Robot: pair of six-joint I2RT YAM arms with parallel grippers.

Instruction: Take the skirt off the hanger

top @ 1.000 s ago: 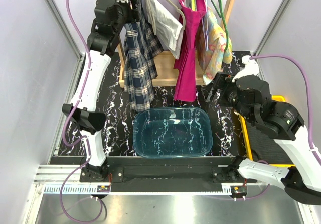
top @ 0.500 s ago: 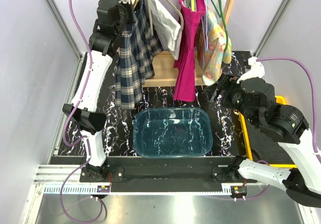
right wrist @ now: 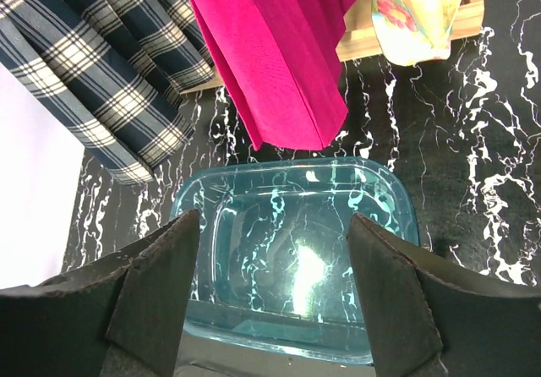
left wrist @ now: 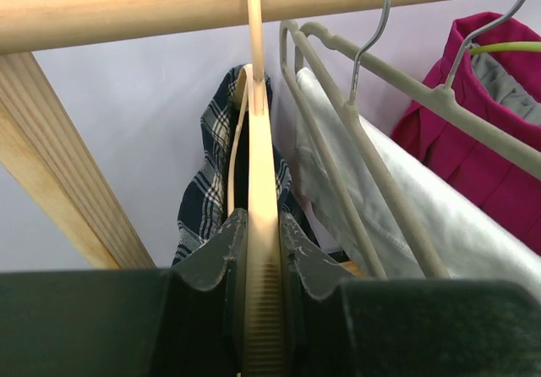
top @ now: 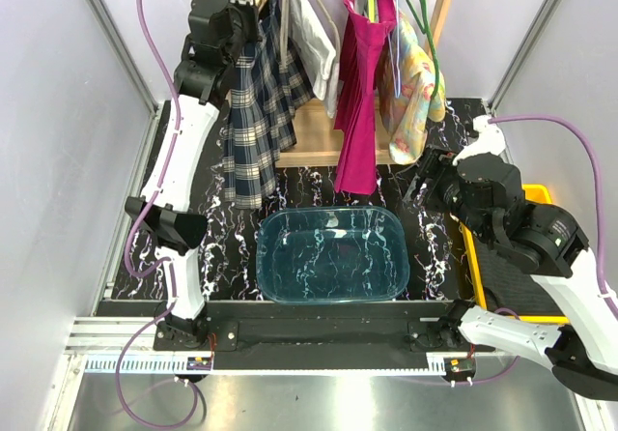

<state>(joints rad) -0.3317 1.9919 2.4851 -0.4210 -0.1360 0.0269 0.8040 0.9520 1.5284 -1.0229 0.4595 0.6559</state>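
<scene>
We are noting the skirt [top: 253,112] as navy plaid, crossed with white and pale grey bands. Its hanger [left wrist: 262,191] is showing pale bare wood, the same tan as the rail [left wrist: 169,5]. We are seeing a white shirt [top: 314,35] on grey hangers [left wrist: 380,132], a plain magenta dress [top: 359,83], and a pale yellow garment [top: 413,73] printed with pink and green flowers, by a green hanger [top: 431,43]. The tub [top: 333,215] is reading see-through teal. The table [top: 432,257] is showing black with white marble veins. We are logging purple cables [top: 536,117] on black-and-white arms [top: 188,151].
</scene>
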